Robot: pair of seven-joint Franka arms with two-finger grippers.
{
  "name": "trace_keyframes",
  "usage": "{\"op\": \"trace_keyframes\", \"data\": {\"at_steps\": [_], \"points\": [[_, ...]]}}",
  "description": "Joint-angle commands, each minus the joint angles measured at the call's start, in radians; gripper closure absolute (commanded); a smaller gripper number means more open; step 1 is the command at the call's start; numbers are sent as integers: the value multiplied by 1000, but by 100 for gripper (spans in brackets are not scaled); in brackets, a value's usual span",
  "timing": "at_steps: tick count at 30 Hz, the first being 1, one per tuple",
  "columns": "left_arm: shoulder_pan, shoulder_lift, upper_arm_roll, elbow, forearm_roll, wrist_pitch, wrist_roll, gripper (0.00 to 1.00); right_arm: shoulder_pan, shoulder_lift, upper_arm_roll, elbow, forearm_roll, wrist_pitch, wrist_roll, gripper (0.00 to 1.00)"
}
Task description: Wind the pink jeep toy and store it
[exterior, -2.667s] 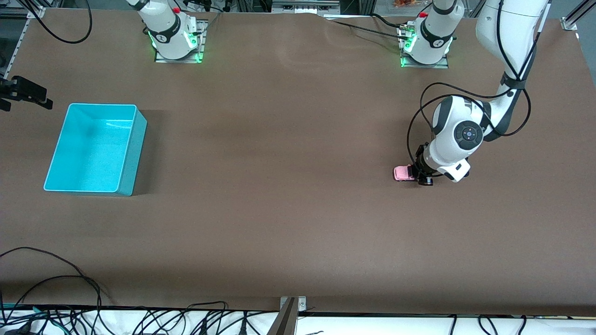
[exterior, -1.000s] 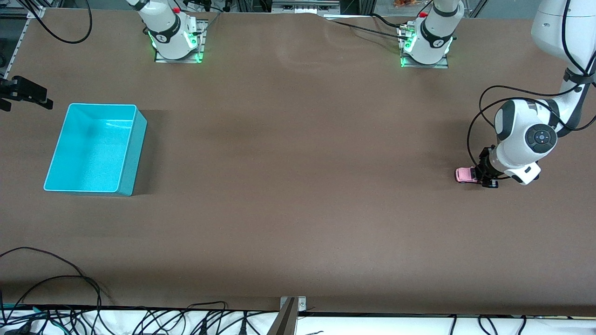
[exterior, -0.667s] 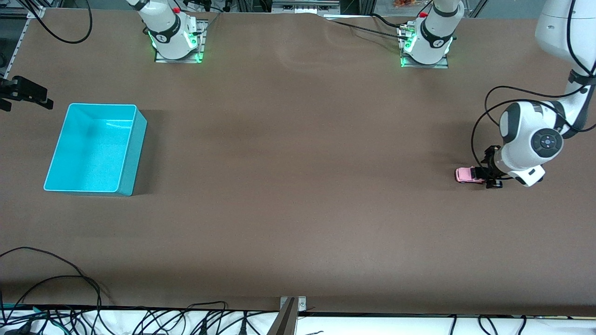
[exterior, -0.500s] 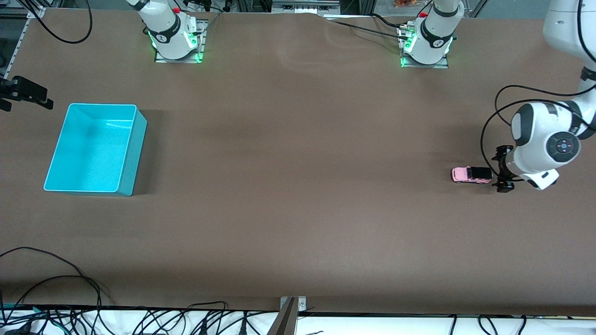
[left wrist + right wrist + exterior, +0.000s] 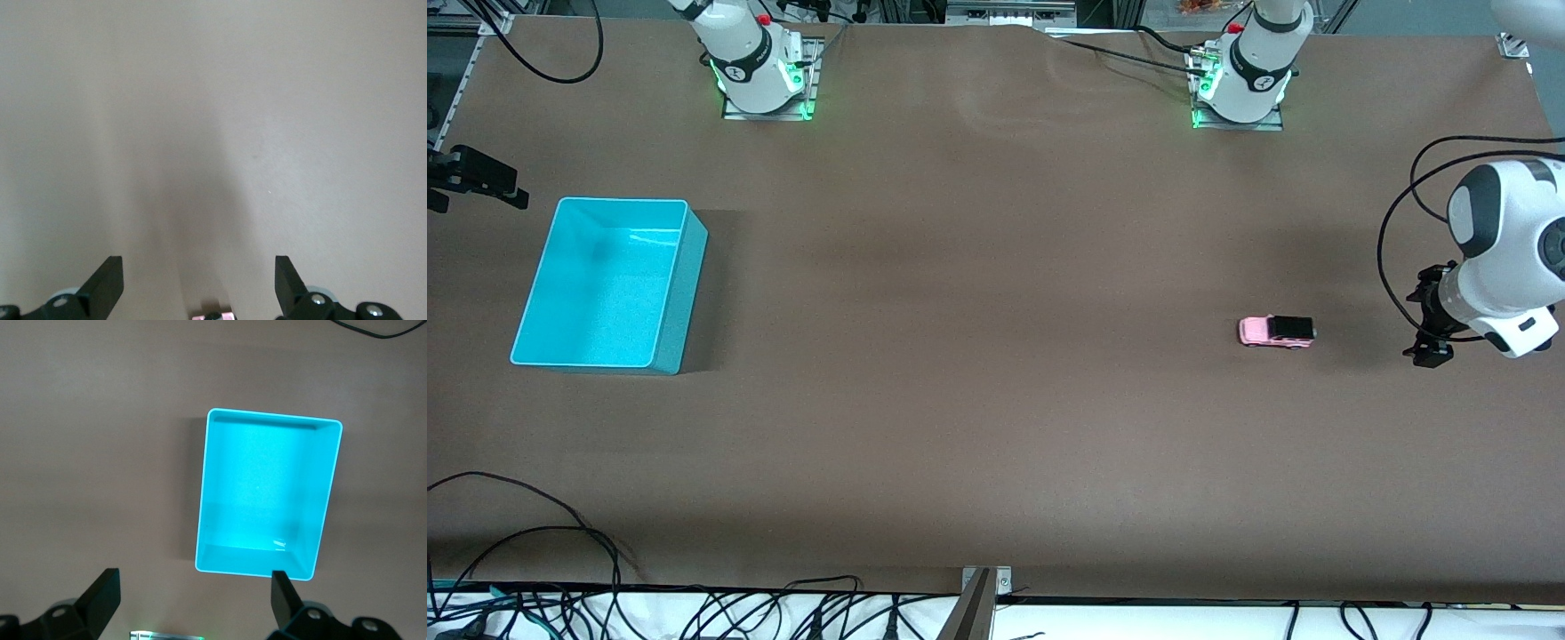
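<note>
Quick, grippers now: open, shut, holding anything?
Left gripper: open, empty, apart from the pink jeep toy.
Right gripper: open, empty, above the turquoise bin.

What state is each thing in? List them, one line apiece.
pink jeep toy: upright on its wheels on the table, free of any tool.
turquoise bin: open-topped, empty.
left tool: open, empty, apart from the jeep.
right tool: open, empty, above the bin's end of the table.

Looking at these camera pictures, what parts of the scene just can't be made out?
- Pink jeep toy: front view, too small to show any winding mechanism; left wrist view, cut off by the picture's edge.
- Right gripper: only its open fingertips show in its wrist view; mostly outside the front view.
- Turquoise bin: nothing visible inside.
- Left gripper: open, apart from the jeep.
</note>
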Motion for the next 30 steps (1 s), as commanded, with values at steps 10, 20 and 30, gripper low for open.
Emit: {"op": "trace_keyframes", "data": {"at_steps": [10,20,30], "points": [[0,-102,-49,90,-27,-153,409,0,1,0,2,12,-13,-13,2,0],[8,-103,-65,233,-98,-324,813,0,1,0,2,12,-13,-13,2,0],[8,-102,-65,362,-157,-452,1149,0,1,0,2,12,-13,-13,2,0]]}}
